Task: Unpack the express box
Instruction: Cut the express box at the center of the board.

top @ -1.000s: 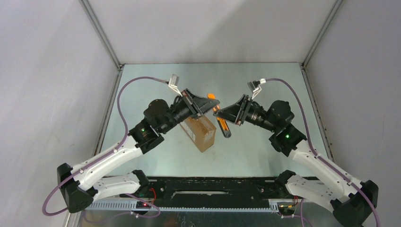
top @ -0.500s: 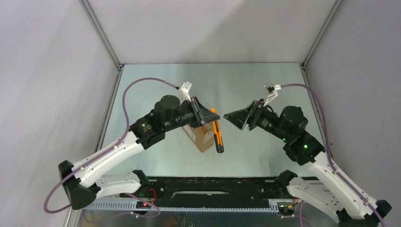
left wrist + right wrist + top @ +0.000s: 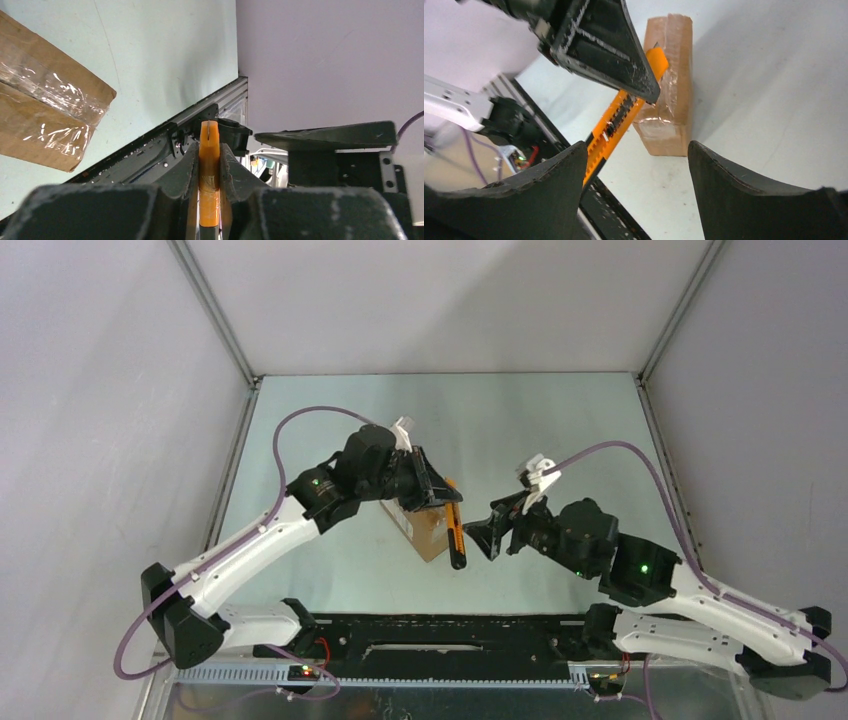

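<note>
The express box (image 3: 427, 533), brown cardboard with clear tape seams, stands on the table under my left gripper (image 3: 438, 496). That gripper is shut on the orange end of a slim orange-and-black utility knife (image 3: 456, 536), whose black end points toward the near edge. In the left wrist view the knife (image 3: 209, 150) is pinched between the pads and the box (image 3: 45, 115) lies to the left. My right gripper (image 3: 490, 532) is open and empty, just right of the knife. Its wrist view shows the knife (image 3: 616, 125) left of the gap, and the box (image 3: 669, 90) beyond.
A black rail (image 3: 450, 635) runs along the near table edge between the arm bases. Grey enclosure walls with metal corner posts (image 3: 215, 315) close in the left, right and back. Purple cables (image 3: 290, 430) loop above both arms.
My right gripper opened, let go of the knife and drew back toward the near right. My left gripper kept the knife and swung it down beside the box.
</note>
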Robot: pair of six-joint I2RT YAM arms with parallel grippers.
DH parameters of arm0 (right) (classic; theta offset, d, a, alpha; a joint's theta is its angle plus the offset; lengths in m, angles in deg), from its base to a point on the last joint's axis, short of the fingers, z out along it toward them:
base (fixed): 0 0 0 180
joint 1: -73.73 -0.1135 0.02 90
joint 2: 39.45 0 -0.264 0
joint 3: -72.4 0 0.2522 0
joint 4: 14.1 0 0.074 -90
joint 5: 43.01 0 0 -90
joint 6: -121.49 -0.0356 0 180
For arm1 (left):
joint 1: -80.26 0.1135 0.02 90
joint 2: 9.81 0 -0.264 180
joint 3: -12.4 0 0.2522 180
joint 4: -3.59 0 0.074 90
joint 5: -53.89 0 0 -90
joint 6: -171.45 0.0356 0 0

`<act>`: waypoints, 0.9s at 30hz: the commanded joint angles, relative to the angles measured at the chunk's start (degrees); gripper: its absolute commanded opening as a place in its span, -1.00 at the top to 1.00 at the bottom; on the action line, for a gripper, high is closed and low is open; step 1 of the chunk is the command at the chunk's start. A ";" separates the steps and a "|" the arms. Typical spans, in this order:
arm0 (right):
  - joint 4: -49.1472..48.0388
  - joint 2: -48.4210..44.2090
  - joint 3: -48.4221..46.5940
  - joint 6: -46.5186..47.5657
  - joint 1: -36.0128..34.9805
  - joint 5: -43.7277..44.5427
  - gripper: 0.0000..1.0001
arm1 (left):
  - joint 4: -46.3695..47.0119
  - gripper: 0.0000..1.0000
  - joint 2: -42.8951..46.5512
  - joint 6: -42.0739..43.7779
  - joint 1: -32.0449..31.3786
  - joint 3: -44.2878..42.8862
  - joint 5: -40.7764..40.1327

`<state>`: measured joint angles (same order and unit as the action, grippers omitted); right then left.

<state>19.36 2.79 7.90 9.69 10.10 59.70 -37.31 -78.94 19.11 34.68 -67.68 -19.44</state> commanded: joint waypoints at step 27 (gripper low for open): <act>-1.55 3.28 -2.26 1.83 -7.39 12.90 -0.49 | 1.51 1.00 1.03 -3.97 2.20 -1.80 2.85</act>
<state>19.16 6.86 7.79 14.82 2.99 73.62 -38.58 -79.99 16.57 36.23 -68.54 -16.38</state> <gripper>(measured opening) 0.749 0.190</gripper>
